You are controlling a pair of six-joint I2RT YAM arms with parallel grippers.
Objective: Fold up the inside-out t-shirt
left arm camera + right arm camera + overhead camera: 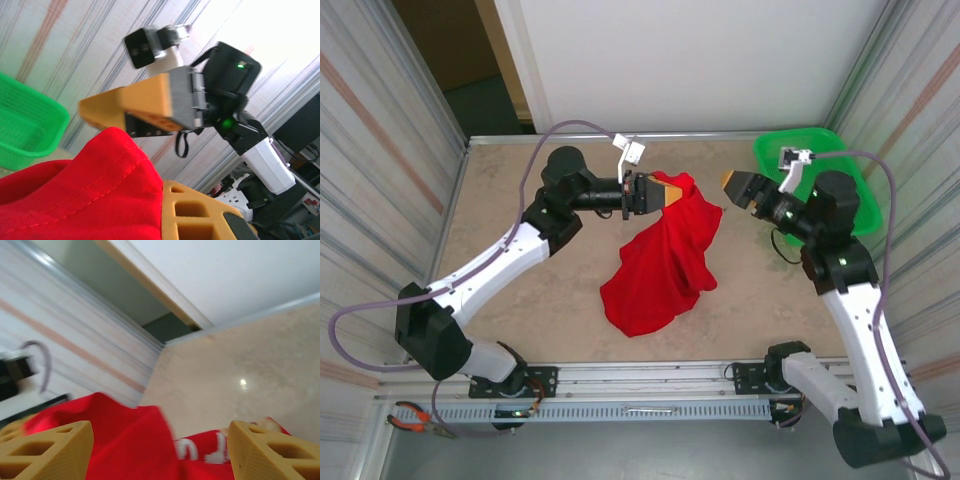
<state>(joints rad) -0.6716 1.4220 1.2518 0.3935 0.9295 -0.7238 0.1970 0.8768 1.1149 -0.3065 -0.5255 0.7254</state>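
Note:
The inside-out t-shirt is bright red and hangs in a bunched drape, its lower part resting on the table. My left gripper is shut on its top edge and holds it up above the table's middle. In the left wrist view the red cloth covers the jaws beside one orange finger. My right gripper stands open just right of the shirt's top, a small gap away. Between its spread fingers the right wrist view shows the shirt with white lettering.
A green mesh basket sits at the table's back right corner, behind my right arm, and also appears in the left wrist view. Bare beige tabletop lies left of and in front of the shirt. Ribbed walls enclose both sides.

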